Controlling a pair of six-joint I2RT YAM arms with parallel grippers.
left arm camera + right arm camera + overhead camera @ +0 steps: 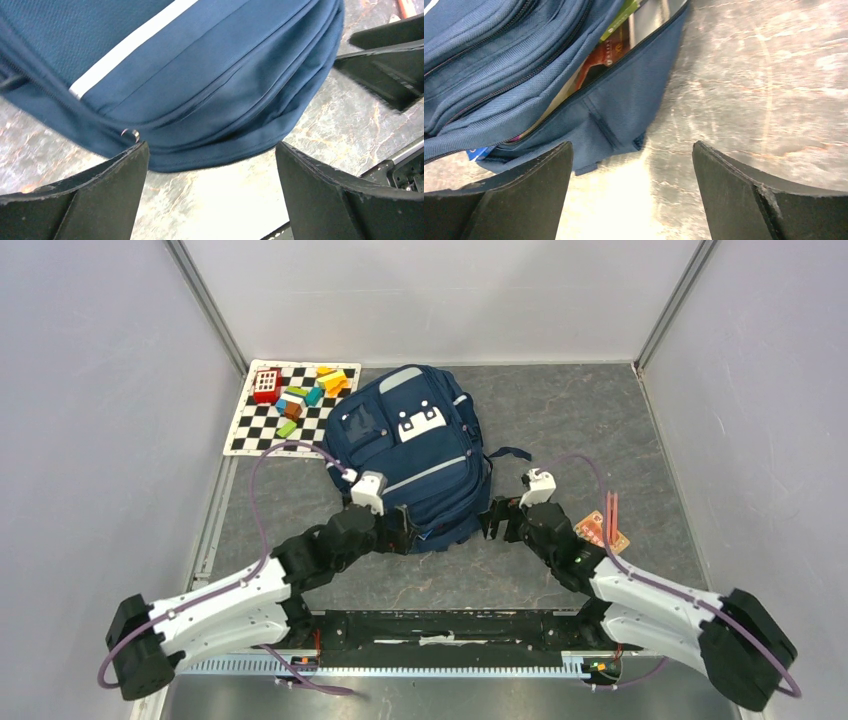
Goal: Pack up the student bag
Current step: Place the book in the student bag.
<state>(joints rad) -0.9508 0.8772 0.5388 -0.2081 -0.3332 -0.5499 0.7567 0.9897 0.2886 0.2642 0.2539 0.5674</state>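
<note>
1. The student bag [410, 455] lies flat, front up, mid-counter and a bit toward the far edge. Its near end points at the arm bases.
2. The left gripper [408, 532] is raised at the bag's near-left corner, jaws wide apart and holding nothing. In the left wrist view the bag's rounded edge fills the gap ahead of the fingers, with a zipper pull [130, 133] just beside the left finger. It is likely lined up to pinch the fabric or that pull.
3. The right gripper [493, 520] sits at the bag's near-right corner, jaws also apart and empty, with bare counter [749, 100] under it.
4. In the right wrist view the main zip is open, and printed items [610, 47], green and red-brown, show inside. So the bag looks partly packed. The two arms flank the opening, probably to hold it or zip it up.
5. An orange flat item with thin red sticks [606, 524] lies near the right edge, outside the bag. It may be left to pack, but I cannot tell what it is.
6. A checkerboard mat [250, 430] sits in the far-left corner with coloured blocks [312, 392] on it, touching the bag's far-left side.
</note>
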